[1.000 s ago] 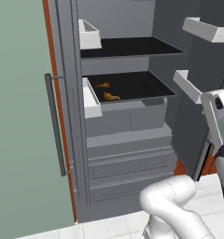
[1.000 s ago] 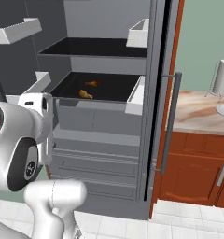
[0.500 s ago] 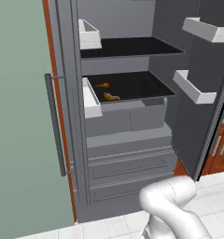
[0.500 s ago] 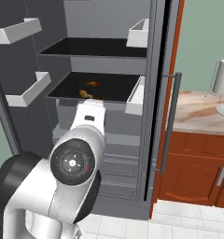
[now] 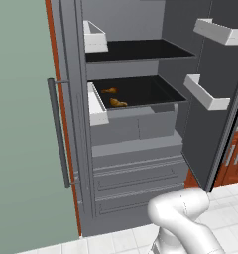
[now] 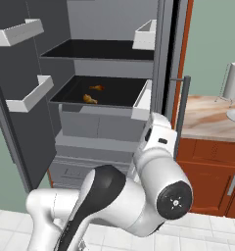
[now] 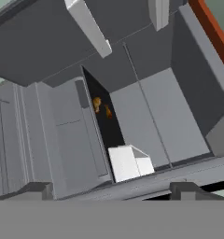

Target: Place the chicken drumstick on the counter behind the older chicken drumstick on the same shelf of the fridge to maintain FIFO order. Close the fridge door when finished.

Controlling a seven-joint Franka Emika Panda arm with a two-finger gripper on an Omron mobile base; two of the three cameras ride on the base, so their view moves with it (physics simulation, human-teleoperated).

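Note:
The fridge (image 5: 136,144) stands with both doors open. Two chicken drumsticks lie on its lower black shelf (image 5: 150,92): one toward the front (image 5: 118,103) (image 6: 90,99) and one further back (image 5: 109,91) (image 6: 96,87). The hand view, rolled sideways, shows the same pair (image 7: 97,102) (image 7: 108,112) on the dark shelf (image 7: 107,128). My gripper (image 7: 111,190) is open and empty, well back from the fridge and facing the shelf. In the right base view my hand (image 6: 157,133) hangs in front of the right door, beside the counter (image 6: 207,117).
White door bins stick out from both open doors (image 5: 205,92) (image 6: 31,93) (image 6: 141,100). An upper black shelf (image 6: 100,49) sits above, drawers (image 5: 136,173) below. A paper towel roll (image 6: 233,81) stands on the counter. The left door's bar handle (image 5: 59,134) faces outward.
My arm has swung from the left side of the fridge opening across to the right, away from the shelf. Both drumsticks have stayed put and the jaws have stayed wide.

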